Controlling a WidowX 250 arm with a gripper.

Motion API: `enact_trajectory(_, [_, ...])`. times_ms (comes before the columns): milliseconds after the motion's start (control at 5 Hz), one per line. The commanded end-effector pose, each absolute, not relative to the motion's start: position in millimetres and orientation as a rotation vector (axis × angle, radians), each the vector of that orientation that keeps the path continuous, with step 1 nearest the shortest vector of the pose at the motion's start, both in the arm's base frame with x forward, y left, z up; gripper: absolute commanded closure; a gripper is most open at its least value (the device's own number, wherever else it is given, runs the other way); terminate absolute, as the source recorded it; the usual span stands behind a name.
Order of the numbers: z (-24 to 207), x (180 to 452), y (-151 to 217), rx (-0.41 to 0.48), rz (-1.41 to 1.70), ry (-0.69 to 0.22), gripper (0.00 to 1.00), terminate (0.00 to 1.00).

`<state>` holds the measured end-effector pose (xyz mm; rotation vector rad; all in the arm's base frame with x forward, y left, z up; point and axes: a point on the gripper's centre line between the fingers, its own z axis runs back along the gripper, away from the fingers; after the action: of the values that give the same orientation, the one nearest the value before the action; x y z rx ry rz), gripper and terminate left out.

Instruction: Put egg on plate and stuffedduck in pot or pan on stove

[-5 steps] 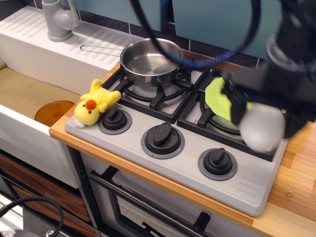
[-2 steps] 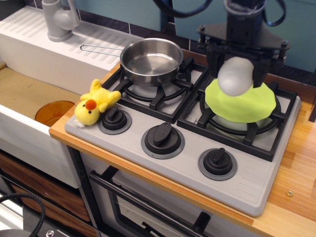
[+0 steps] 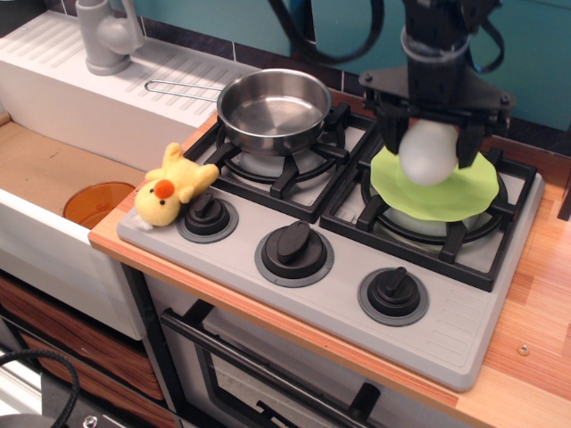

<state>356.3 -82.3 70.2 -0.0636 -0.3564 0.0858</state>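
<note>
Pincer: the pincer (image 3: 430, 152) hangs over the right burner of the stove (image 3: 339, 259), its two dark fingers (image 3: 391, 143) closed on either side of the egg (image 3: 429, 152); it has a firm hold of the egg and nothing else.

Egg: white and smooth, held between the fingers, right above the back half of the plate (image 3: 437, 189). Whether its underside touches the plate I cannot tell from here; it looks very near.

Plate: lime green, lying on the right burner grate of the stove, directly under the pincer.

Step in hand: setting the egg down on the plate, I would say. To do it well, the arm ought to come straight down until the egg rests on the green surface, then part the fingers slowly, since a round egg on a thin plate over a grate may roll off toward the stove's edge. Nearer the plate's middle seems safer.

Pan: the steel pan (image 3: 272, 111) sits empty on the left burner of the stove, well apart from the pincer.

Stuffedduck: the yellow plush stuffedduck (image 3: 171, 185) lies at the front left corner of the stove, against the left knob (image 3: 206, 214), not yet in the pan.

Bench: the wooden bench (image 3: 535, 303) carries the stove.
</note>
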Motion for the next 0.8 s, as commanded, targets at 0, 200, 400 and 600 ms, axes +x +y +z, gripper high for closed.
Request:
enact_trajectory(0, [81,359,-92,-0.059,0.085,-0.408,0.0,0.0])
enact_trajectory(200, [87,348,-101,-0.053,0.114,-0.392,0.0,0.0])
enact_trajectory(400, [97,338,-108,-0.041,0.136,-0.371,0.0,0.0])
enact_trajectory(600, [113,328,-111,-0.021,0.147,-0.343,0.0,0.0])
